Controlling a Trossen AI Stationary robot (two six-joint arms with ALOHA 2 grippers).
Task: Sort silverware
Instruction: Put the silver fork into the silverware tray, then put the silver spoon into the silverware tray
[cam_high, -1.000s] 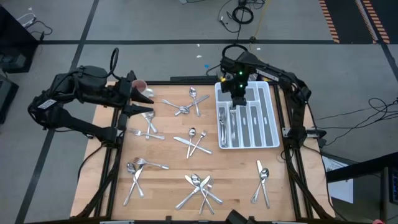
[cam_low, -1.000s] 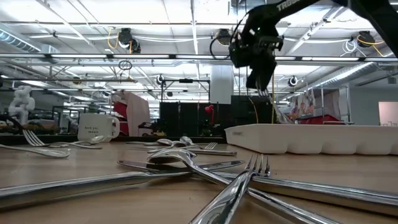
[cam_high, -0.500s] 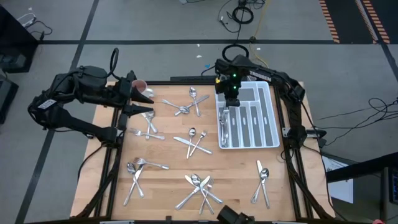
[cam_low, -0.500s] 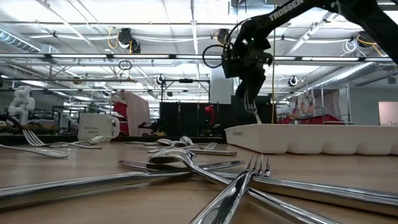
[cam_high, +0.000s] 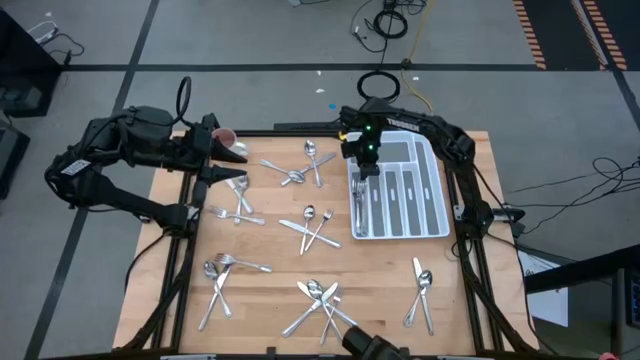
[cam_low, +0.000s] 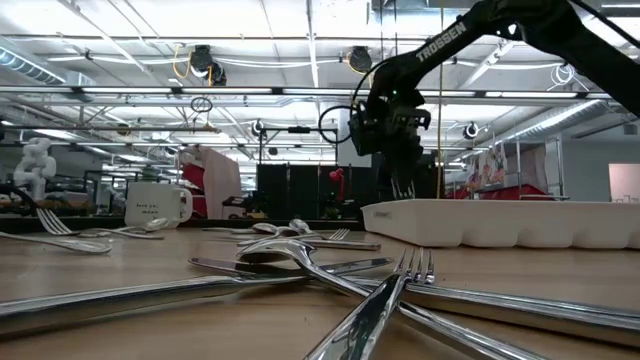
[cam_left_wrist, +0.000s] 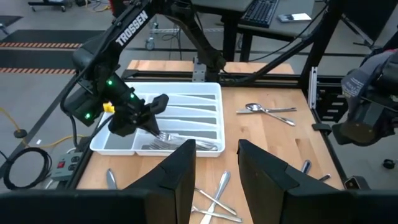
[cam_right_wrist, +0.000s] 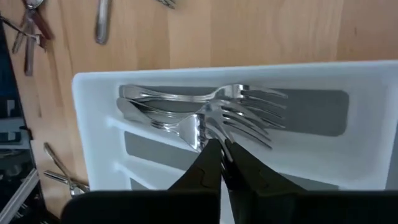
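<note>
wooden desk (cam_high: 270, 250) first: at its left edge your left claw (cam_high: 232, 165) waits by the far left corner, beside the white mug (cam_low: 158, 207), with its two fingers apart and nothing between them.

moving right, the silverware (cam_high: 318, 300) lies loose over the wood in small crossed heaps: a trio near the left edge, a cluster by the near left corner, another at the near edge, a few in the middle and toward the far edge, and a pair near the near right corner. every piece is slim, bright and mirror-shiny, and several overlap, so you would likely have to pick the top one of a heap first.

further right sits the white tray (cam_high: 432, 190), toward the far right corner. forks (cam_right_wrist: 224, 115) are stacked in its leftmost slot, tines all one way. your right claw (cam_right_wrist: 222, 163) hangs low over that slot with its fingers together on a fork handle, by the look of the wrist view.

you seem to be at the drop-off step. next you would open the fingers, lift clear of the tray wall, and head for a loose piece.
</note>
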